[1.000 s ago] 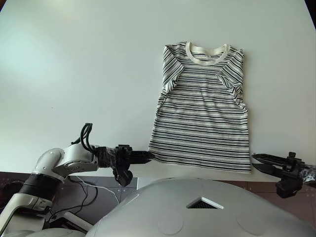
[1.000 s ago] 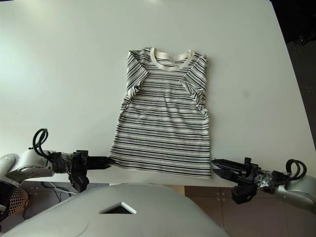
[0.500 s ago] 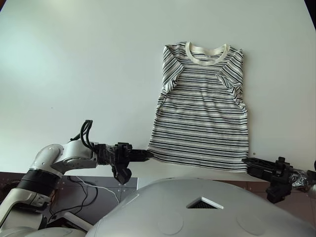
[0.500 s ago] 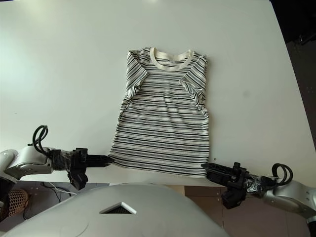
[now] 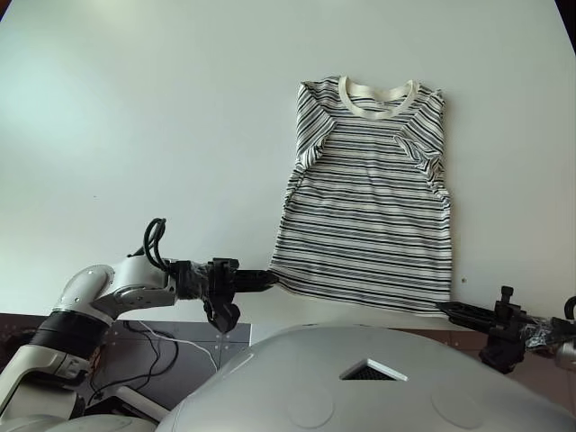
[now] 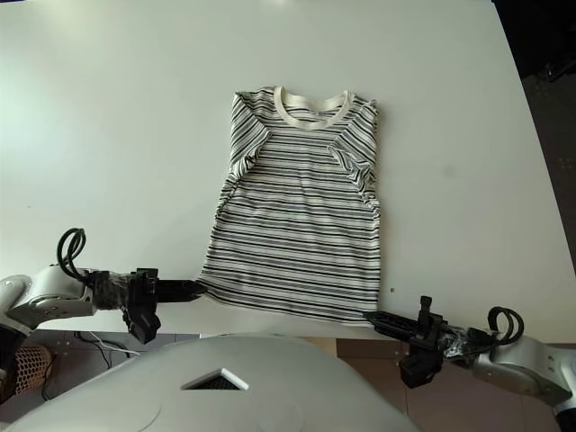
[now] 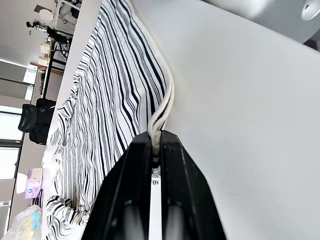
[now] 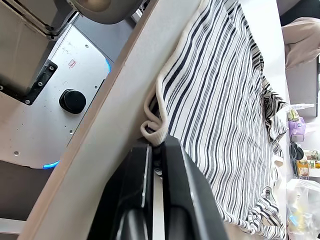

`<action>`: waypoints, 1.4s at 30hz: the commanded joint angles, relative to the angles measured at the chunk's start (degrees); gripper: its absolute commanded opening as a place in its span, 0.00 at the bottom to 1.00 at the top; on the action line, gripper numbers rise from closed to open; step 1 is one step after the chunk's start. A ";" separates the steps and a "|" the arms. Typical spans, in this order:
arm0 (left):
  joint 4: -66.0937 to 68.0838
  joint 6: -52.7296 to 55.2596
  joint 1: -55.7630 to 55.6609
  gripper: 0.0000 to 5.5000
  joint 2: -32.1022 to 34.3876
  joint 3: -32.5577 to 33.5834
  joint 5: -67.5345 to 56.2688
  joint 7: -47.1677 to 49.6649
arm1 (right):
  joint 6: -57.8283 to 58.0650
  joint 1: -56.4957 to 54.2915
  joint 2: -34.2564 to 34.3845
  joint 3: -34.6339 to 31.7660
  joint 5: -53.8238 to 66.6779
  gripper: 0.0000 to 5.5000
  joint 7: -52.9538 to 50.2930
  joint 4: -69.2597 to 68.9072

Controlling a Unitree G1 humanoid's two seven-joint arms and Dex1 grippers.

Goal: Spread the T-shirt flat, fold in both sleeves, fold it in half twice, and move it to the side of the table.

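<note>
Left claw (image 5: 272, 278) clamped on T-shirt (image 5: 369, 216) hem corner, right claw (image 5: 444, 308) clamped on other hem corner, white table (image 5: 135, 135) beneath

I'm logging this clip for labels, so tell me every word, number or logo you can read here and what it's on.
No text can be read.
T-shirt: stripes and a plain collar, no print.
White table: no marking.
Small items in the room behind, right wrist view: too small and blurred to read.
</note>
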 commanded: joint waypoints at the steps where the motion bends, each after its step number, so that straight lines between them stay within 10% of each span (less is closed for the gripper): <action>1: -4.00 2.25 3.05 0.02 5.31 -0.10 -5.19 -2.99 | 7.67 3.80 -5.85 -0.23 16.73 0.02 8.17 -8.46; 9: -23.61 7.60 26.43 0.02 19.11 12.17 -19.88 -3.90 | 12.35 26.63 -11.17 -19.12 38.87 0.02 29.71 -26.16; 15: -34.53 12.59 47.60 0.02 11.98 28.30 -23.88 -5.18 | 16.54 34.67 -7.07 -34.03 52.49 0.02 44.62 -32.83; 31: -11.07 38.53 -13.54 0.02 -3.81 8.20 -32.91 -19.13 | 57.97 -33.17 4.62 -0.21 56.27 0.02 40.12 -16.55; 42: 22.72 36.30 -40.31 0.02 -19.09 2.20 -25.85 -21.66 | 58.98 -59.27 18.89 9.13 46.12 0.02 39.56 13.99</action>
